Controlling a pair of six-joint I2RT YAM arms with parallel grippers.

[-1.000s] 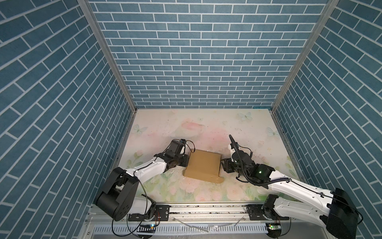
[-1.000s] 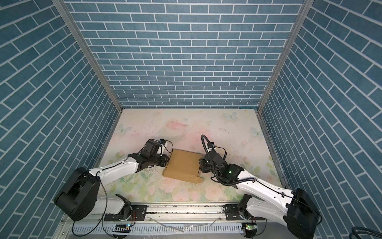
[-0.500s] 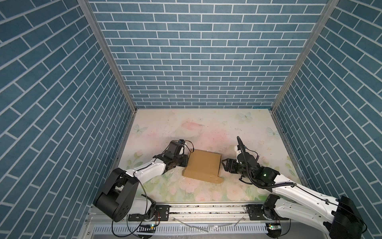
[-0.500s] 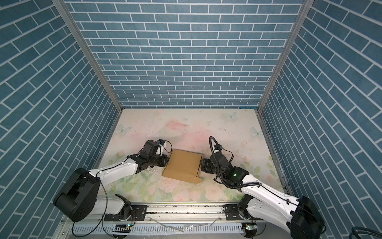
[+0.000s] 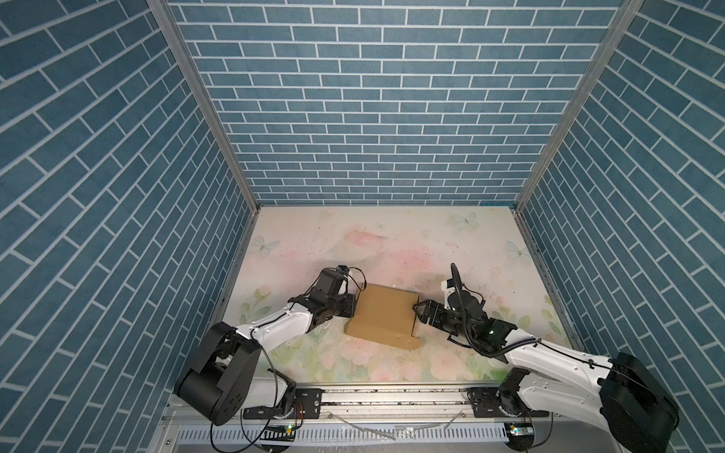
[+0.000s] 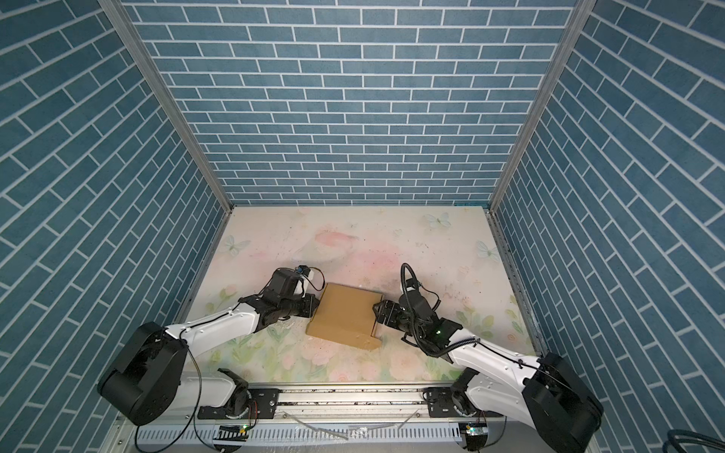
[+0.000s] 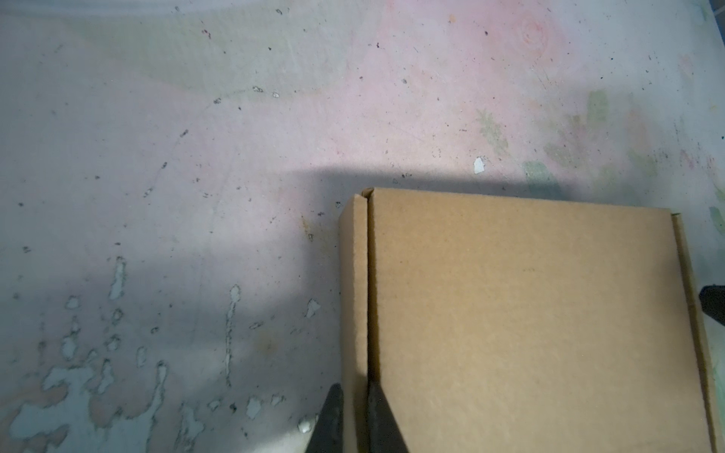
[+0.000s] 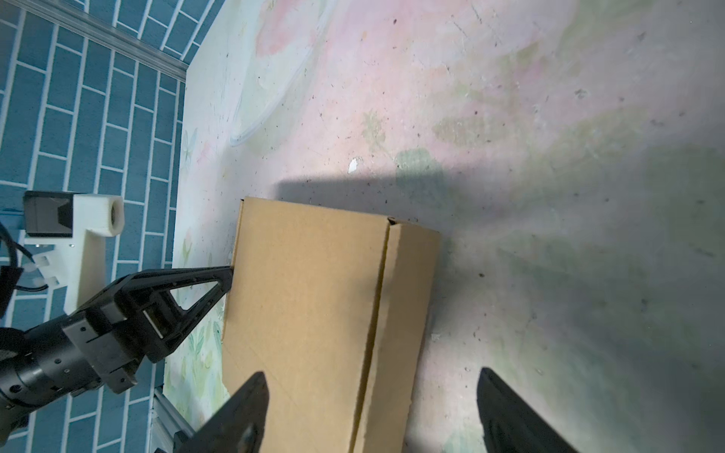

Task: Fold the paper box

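looking down on a shallow, square paper box [image 5: 382, 317] of plain brown corrugated cardboard, closed with the lid folded flat over the top. resting on the pale, floral-printed tabletop [image 5: 392, 243] in its near half, about midway between left and right, and turned slightly askew to the tabletop's edges. placed alike in both top views [image 6: 345, 315]. at the near right corner, a rounded cardboard tab [image 5: 410, 343] sticking out past the lid, low toward the tabletop.

at the box's left side, the black left claw [image 5: 355, 310], reaching in low from the left. clenched on the box. in the left wrist view, that claw [image 7: 357, 415] with two dark fingertips [image 7: 333, 419] pinched on either side of the thin upright left wall of the box [image 7: 529, 321]. inner fingertip tucked right at the lid's edge. from the right wrist view, the left claw [image 8: 229, 274] with its tip touching the box's left edge [image 8: 314, 298].

at the box's right side, the black right claw [image 5: 416, 310], released and spread wide. in the right wrist view [image 8: 372, 412], one finger [image 8: 243, 412] over the lid and the other over bare tabletop beyond the right wall, straddling that wall. cannot tell whether either finger touches the cardboard.

closed in on the left, right and far sides by blue brick-patterned walls [image 5: 372, 117].
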